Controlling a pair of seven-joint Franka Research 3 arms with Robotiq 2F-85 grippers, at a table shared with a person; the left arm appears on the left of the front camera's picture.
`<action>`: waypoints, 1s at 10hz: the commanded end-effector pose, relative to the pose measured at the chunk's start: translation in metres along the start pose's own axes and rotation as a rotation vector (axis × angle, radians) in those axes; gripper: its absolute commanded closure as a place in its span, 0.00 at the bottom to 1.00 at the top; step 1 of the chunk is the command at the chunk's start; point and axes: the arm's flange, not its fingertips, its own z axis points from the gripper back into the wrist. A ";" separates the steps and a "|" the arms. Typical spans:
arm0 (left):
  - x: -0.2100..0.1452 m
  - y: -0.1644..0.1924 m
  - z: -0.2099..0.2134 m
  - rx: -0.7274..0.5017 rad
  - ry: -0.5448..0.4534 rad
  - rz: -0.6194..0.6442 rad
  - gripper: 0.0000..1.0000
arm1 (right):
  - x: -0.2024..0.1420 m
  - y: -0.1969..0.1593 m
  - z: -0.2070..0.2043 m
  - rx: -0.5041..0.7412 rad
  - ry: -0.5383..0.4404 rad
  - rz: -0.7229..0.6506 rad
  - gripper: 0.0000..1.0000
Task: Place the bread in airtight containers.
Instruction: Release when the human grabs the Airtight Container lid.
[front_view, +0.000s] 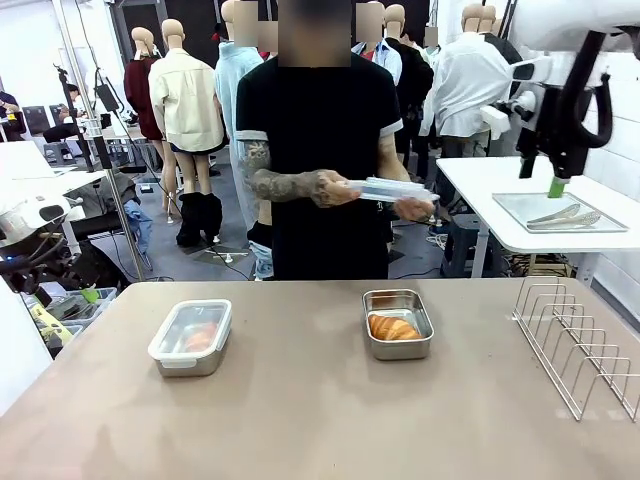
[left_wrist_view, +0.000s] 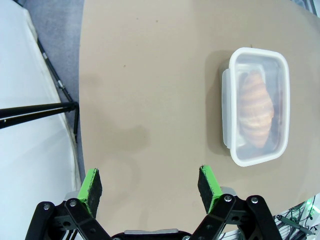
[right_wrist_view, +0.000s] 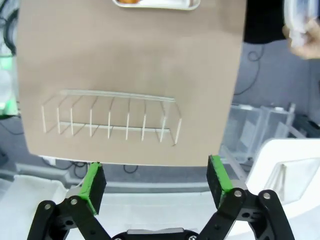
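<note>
From my right wrist camera I see the right gripper (right_wrist_view: 155, 182) with its green pads (right_wrist_view: 93, 181) spread wide, nothing between them. It hangs high over the brown table (right_wrist_view: 130, 60). A wire rack (right_wrist_view: 112, 120) stands on the table below. At the top edge, part of a steel tin (right_wrist_view: 157, 4) shows something orange inside. A person's hand (right_wrist_view: 302, 37) holds a clear lid (right_wrist_view: 296, 17) at the upper right.

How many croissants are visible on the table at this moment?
2: one croissant inside the lidded tin on the robot's left, one croissant in the open tin near the middle. Nothing suggests hidden ones.
</note>
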 end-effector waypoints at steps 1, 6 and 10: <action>-0.002 0.000 0.001 0.013 -0.002 0.011 0.00 | -0.017 0.017 -0.022 0.030 -0.063 0.057 0.00; -0.002 0.000 0.001 0.013 -0.002 0.011 0.00 | -0.066 0.027 -0.059 0.026 -0.225 0.073 0.00; -0.002 0.000 0.001 0.013 -0.002 0.011 0.00 | -0.061 0.027 -0.049 0.037 -0.177 0.036 0.00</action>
